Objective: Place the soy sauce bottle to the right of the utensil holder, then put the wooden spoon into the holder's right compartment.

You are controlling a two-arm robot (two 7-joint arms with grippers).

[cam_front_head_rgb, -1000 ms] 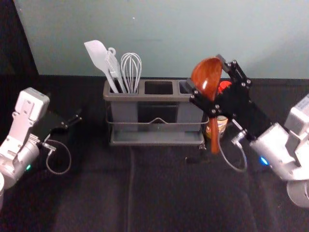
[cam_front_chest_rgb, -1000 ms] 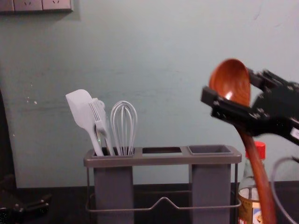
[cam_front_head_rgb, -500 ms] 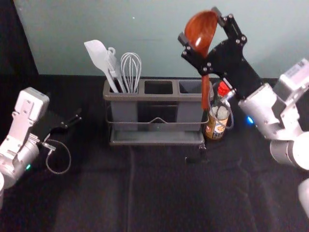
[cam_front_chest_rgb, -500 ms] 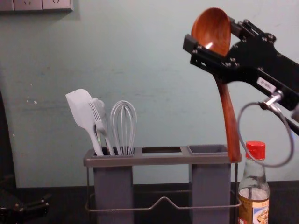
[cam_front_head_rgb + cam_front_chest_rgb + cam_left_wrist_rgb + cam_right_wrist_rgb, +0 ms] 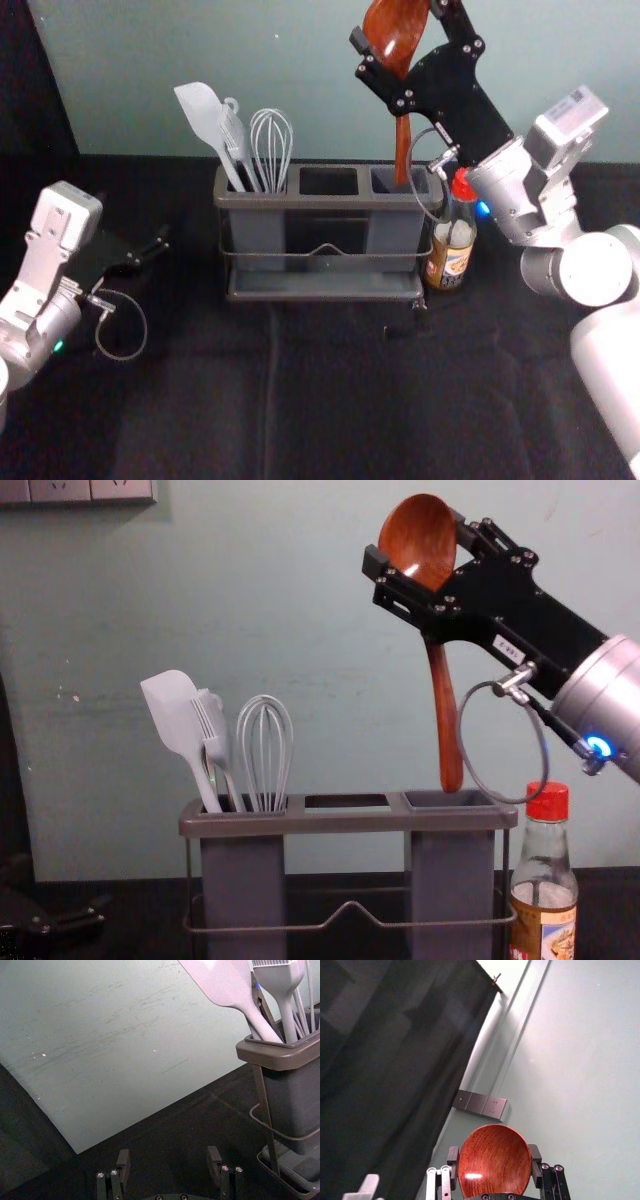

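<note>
Utensil holder (image 5: 350,823) anchors the scene. Above its right compartment (image 5: 480,800), the right gripper (image 5: 418,542) grips high, presumably for rim clearance; left of the holder, the left gripper (image 5: 169,1156) idles, jaws wide. Soy sauce bottle (image 5: 543,880) stands just right of it, as asked. Wooden spoon (image 5: 441,680) has its bowl clasped between the right jaws, handle hanging down, likely to enter first.

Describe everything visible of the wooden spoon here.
The wooden spoon looks like glossy, grained, reddish-brown wood, with a rounded bowl catching a bright highlight and a long, slim handle. It is held up, bowl uppermost, handle pointing down at a slight tilt. The right hand grips the bowl from both sides. The handle's end is at the right compartment's mouth; whether it has entered is unclear.
</note>
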